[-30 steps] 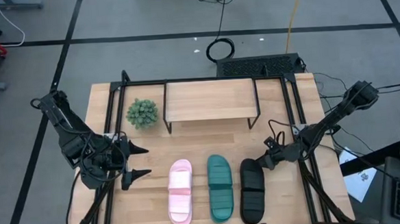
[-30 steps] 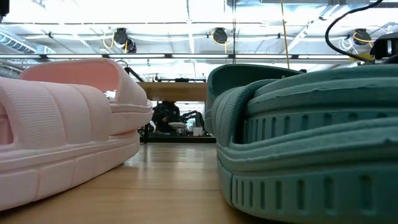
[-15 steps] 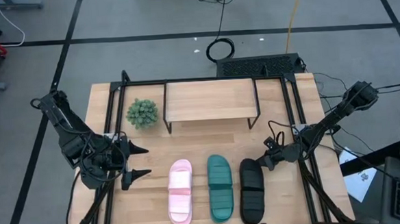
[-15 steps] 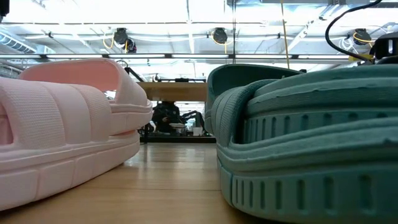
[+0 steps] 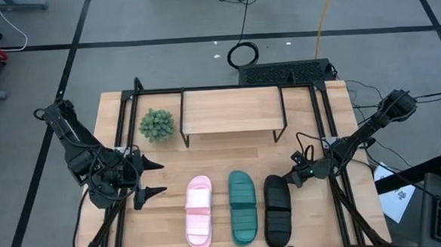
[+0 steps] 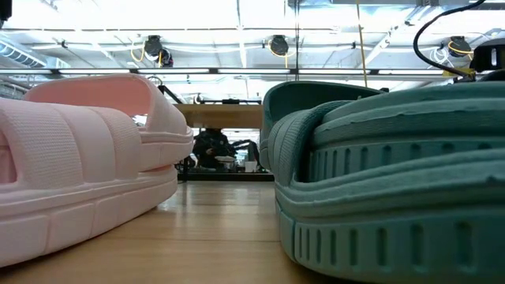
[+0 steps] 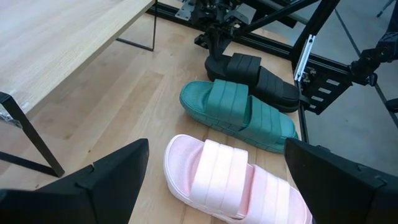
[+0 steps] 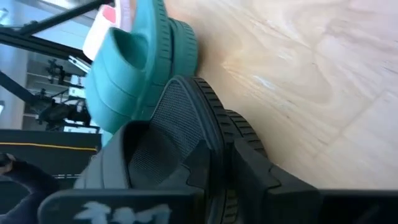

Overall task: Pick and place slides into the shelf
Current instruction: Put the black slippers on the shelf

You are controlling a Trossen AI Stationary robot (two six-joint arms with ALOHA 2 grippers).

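Right gripper (image 5: pixel 290 177) low at far end of black slide (image 5: pixel 277 210), fingers around its toe rim; right wrist view shows rim between them, so pinching black slide. Teal slide (image 5: pixel 243 206) just beside black slide; pink slide (image 5: pixel 199 211) next beyond. Left gripper (image 5: pixel 152 179) past pink slide, fingers spread wide, holding nothing. Shelf (image 5: pixel 232 111) well beyond black slide's far end, bare top. Small green plant (image 5: pixel 157 124) beside shelf. Wooden table (image 5: pixel 170 236) under all; grey floor with black tape lines, cables around.

Three slides (image 5: pixel 241 206) lie abreast (table's near edge) before the shelf (image 5: pixel 231 111).
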